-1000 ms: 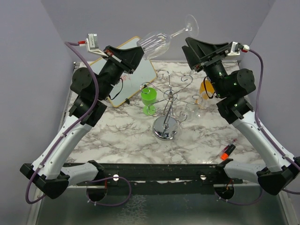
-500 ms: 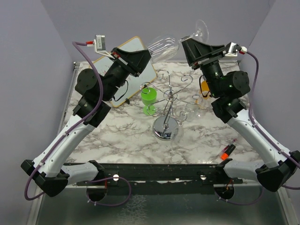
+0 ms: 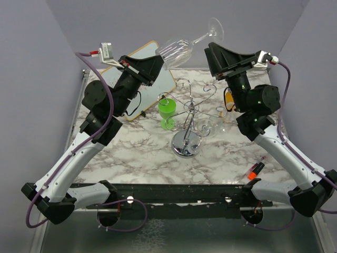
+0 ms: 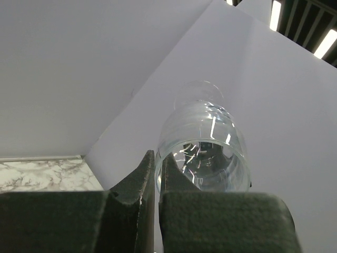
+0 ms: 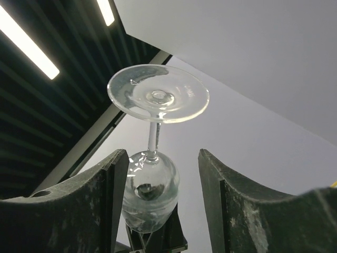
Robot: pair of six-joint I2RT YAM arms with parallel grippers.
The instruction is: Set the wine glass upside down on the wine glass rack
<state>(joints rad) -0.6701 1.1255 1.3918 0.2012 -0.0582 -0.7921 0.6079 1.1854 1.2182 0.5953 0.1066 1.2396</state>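
Note:
A clear wine glass point(image 3: 176, 48) is held high above the table, tilted, with its foot point(image 3: 215, 27) up and to the right. My left gripper point(image 3: 158, 60) is shut on the bowl's rim, one finger inside the glass point(image 4: 205, 153) and one outside, at the left gripper point(image 4: 157, 168). My right gripper point(image 3: 209, 50) stands open close by the stem. In the right wrist view the bowl point(image 5: 150, 195) sits next to the left finger, touching neither pad clearly, under the right gripper point(image 5: 162, 154). The chrome wine glass rack point(image 3: 185, 143) stands below, mid-table.
A green cup point(image 3: 167, 108) stands just left of the rack. A whiteboard point(image 3: 160, 84) lies at the back left. An orange thing point(image 3: 230, 100) and a clear glass point(image 3: 216, 126) are to the rack's right. A red marker point(image 3: 255, 169) lies near the front right.
The glass swung right and slightly downward with the left arm, then came back left. The right arm has turned slightly, its jaws narrowing and widening again.

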